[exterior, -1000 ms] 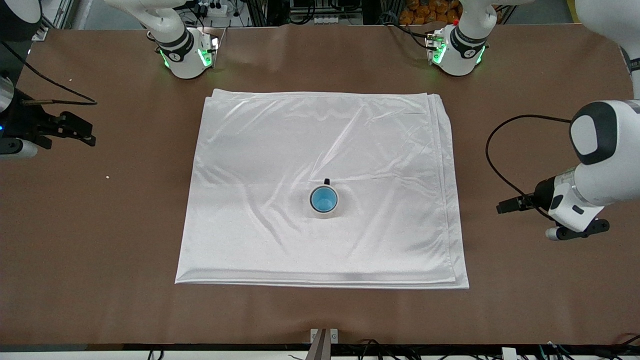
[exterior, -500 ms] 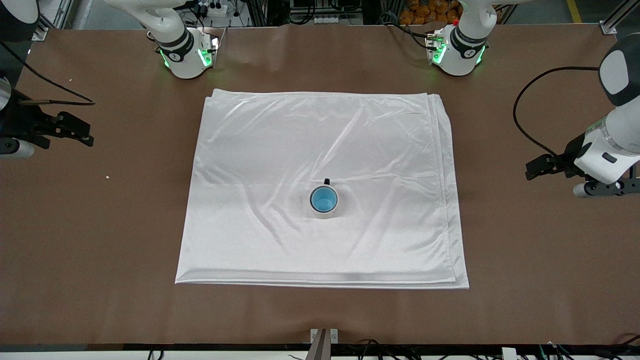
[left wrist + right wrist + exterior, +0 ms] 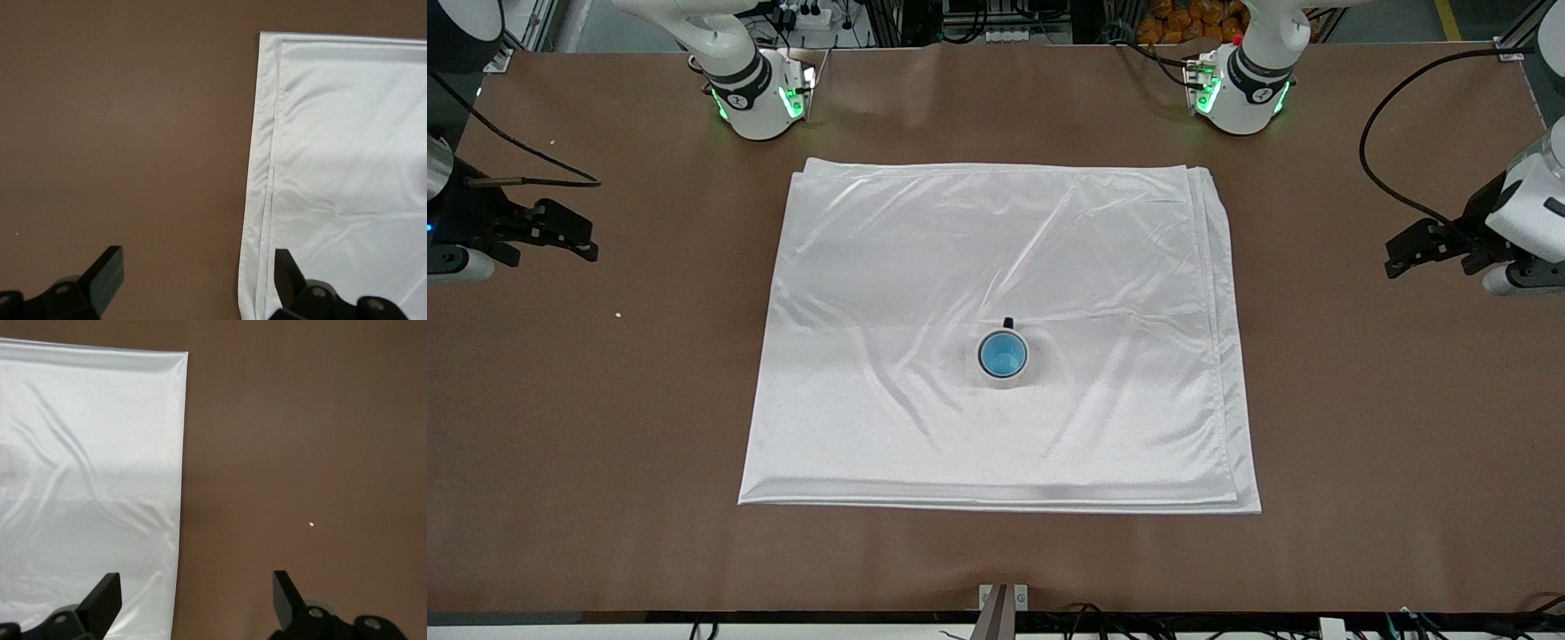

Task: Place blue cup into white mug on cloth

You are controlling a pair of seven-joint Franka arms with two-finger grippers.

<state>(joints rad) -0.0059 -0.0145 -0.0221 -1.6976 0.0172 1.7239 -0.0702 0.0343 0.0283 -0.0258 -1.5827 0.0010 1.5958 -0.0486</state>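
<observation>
here the blue cup point(image 3: 1003, 354) sits inside the white mug point(image 3: 1004, 368), which stands upright on the cloth point(image 3: 925, 267), its black handle pointing toward the robots' bases. the left gripper point(image 3: 195, 280) hangs over bare table point(image 3: 1360, 400) just off the cloth's edge at the left arm's end, fingers spread wide and empty. the right gripper point(image 3: 195, 600) hangs over the table at the right arm's end, likewise wide open and empty.
</observation>
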